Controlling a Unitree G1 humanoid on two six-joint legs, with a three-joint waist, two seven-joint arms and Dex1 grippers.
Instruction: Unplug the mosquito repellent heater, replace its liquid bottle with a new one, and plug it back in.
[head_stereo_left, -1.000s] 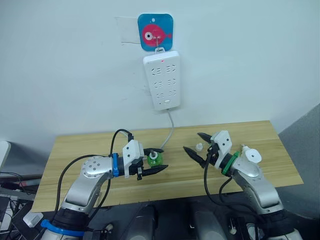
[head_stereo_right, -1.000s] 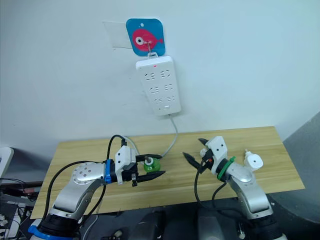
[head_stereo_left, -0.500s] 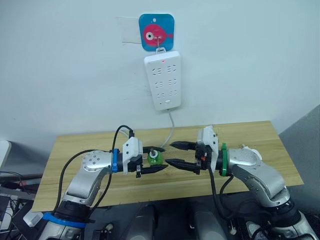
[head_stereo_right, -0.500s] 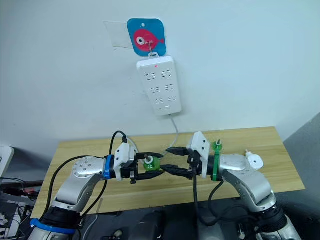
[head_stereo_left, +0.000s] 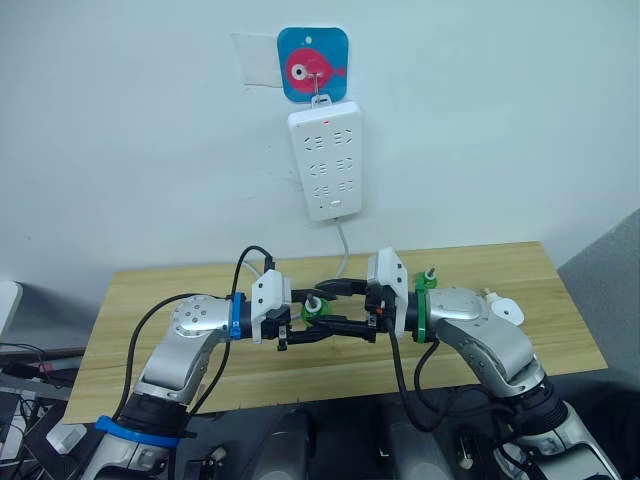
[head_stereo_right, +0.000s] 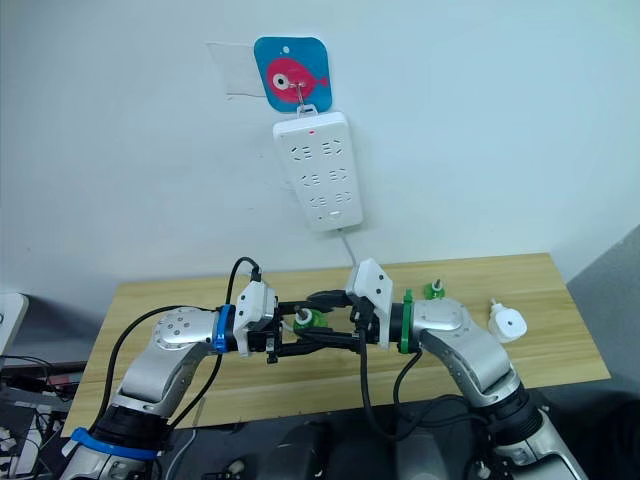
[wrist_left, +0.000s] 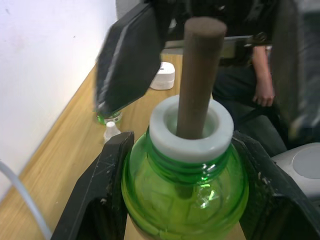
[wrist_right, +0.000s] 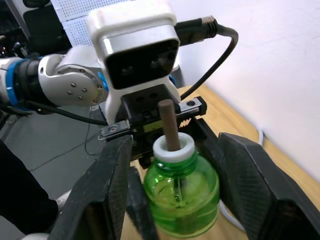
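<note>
My left gripper (wrist_left: 180, 200) clamps the green bottle (wrist_left: 185, 185); my right gripper (wrist_right: 172, 185), fingers spread around it, should close squarely before I release.

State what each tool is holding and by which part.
The left tool grips the green bottle by its body. The right tool is open around it, holding nothing.

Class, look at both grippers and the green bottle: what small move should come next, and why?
Probably close the right gripper on the green bottle: its fingers flank the bottle without touching, while the left gripper holds it clamped.
</note>
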